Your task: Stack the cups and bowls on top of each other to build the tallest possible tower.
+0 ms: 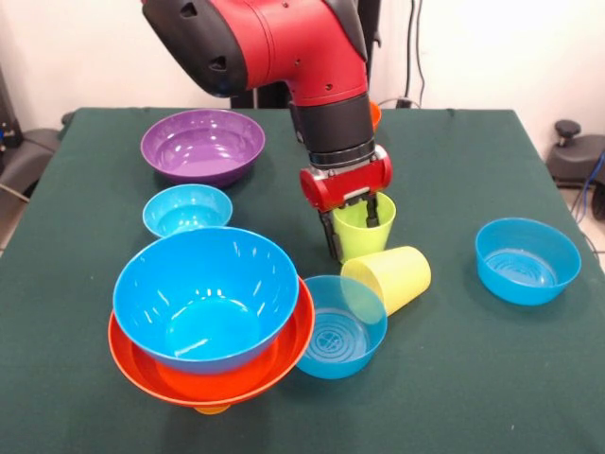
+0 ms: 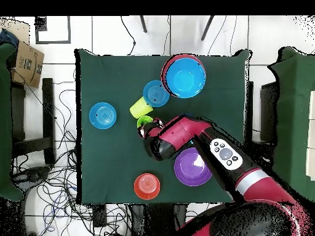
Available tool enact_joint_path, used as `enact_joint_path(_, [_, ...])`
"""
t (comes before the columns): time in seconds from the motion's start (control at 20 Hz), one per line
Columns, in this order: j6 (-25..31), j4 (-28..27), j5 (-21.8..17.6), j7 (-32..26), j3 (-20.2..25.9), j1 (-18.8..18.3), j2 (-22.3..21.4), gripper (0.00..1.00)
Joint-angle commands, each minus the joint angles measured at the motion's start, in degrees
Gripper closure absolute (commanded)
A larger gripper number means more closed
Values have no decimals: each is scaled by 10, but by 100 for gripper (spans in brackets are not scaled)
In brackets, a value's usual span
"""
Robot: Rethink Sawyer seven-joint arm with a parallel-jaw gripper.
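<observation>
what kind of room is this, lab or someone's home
Most likely a robotics lab: a green-covered table on a tiled floor, loose cables trailing beside it, and a red robot arm working over plastic bowls.

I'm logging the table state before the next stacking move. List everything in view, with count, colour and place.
tower: 1, large blue bowl nested in a wider orange bowl, an orange base just showing beneath, front view's near left.
purple bowl: 1, large, far left.
small blue bowl: 1, between the purple bowl and the tower.
medium blue bowls: 2, one touching the tower's right side, one alone at right.
lime green cup: 1, upright, centre.
pale yellow cup: 1, on its side, against the nearer medium bowl.
small orange bowl: 1, upright, near the robot's edge in the overhead view.
table: 1, dark green cover.
gripper: 1, red and black, jaws straddling the lime green cup's rim.
</observation>
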Motion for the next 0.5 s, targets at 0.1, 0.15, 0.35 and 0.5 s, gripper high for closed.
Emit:
enact_joint_path(0.1, [30, 28, 5, -122, 12, 12, 15, 0])
enact_joint_path(0.15, [33, 29, 12, -128, 18, 6, 18, 0])
enact_joint_path(0.35, [51, 33, 44, -156, 43, -24, 35, 0])
enact_joint_path(0.5, [51, 34, 52, -150, 45, -30, 40, 0])
